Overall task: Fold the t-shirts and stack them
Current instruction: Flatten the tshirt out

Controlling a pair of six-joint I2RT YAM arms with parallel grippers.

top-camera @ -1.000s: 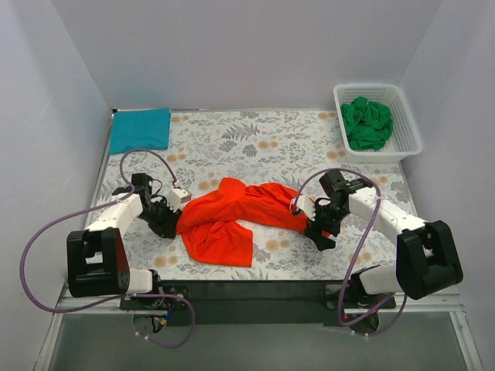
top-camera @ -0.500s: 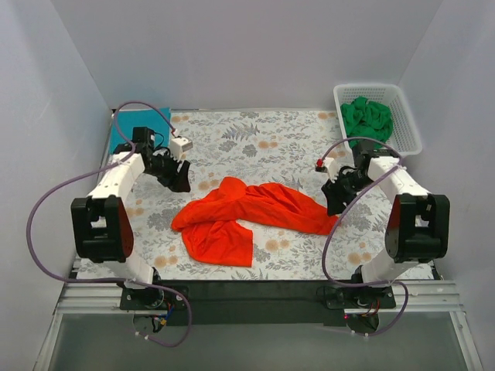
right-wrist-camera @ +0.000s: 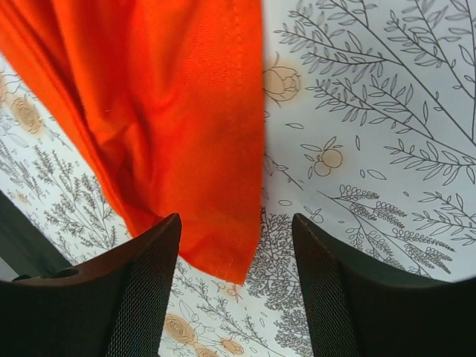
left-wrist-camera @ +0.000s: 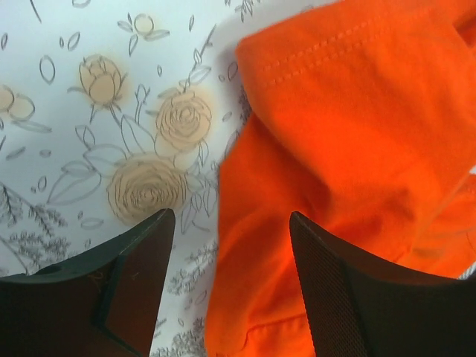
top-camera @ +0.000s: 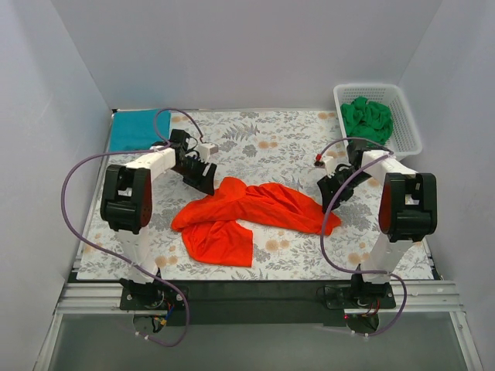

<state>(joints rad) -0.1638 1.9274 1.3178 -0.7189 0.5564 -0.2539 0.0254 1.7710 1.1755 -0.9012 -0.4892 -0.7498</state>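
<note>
A crumpled orange t-shirt (top-camera: 240,216) lies in the middle of the floral table. My left gripper (top-camera: 203,179) is open just above its upper-left edge; in the left wrist view the orange cloth (left-wrist-camera: 349,178) lies between and beyond the fingers, not pinched. My right gripper (top-camera: 330,193) is open at the shirt's right end; in the right wrist view an orange hem corner (right-wrist-camera: 193,163) lies between the fingers, untouched. A folded teal t-shirt (top-camera: 136,130) lies at the back left corner. A crumpled green t-shirt (top-camera: 366,122) sits in the white basket (top-camera: 407,127).
The white basket stands at the back right corner against the wall. White walls close in the table on three sides. Purple cables loop from both arms over the table. The black front rail (top-camera: 247,290) runs along the near edge.
Both arms swung from the shirt's near sides out and back, then in towards its upper ends. The shirt's right end has spread slightly; the left gripper has opened and the right stays open.
</note>
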